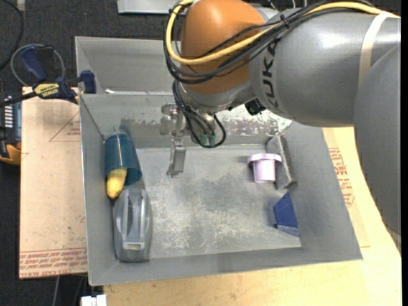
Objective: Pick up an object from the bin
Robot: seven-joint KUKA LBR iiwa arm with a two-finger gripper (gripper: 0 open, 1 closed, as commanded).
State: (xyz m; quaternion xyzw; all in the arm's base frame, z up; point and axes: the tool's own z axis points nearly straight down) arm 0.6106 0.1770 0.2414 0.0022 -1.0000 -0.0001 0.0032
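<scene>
Grey metal makes up the bin, a sloping-walled tray whose flat floor is scuffed and speckled with pale marks. Along its left side lies a teal cylinder with a yellow end pointing toward the near side. Just nearer than that, almost touching the yellow end, rests a grey tape dispenser in the near left corner. On the right side a small lilac cup stands with its mouth upward. A narrow grey strip leans close against its right side. Nearer than both lies a dark blue wedge, apart from the cup. The middle of the floor is bare.

From the right comes the silver arm, its wrist capped by an orange cover and looped with yellow and black cables. The hand hangs below the wrist over the bare floor in the far middle of the bin, between the teal cylinder and the lilac cup and closer to the cylinder, touching neither. Whether the hand is spread or pressed together cannot be told, and nothing is seen in it.

Beyond the far wall the surroundings are dark.
</scene>
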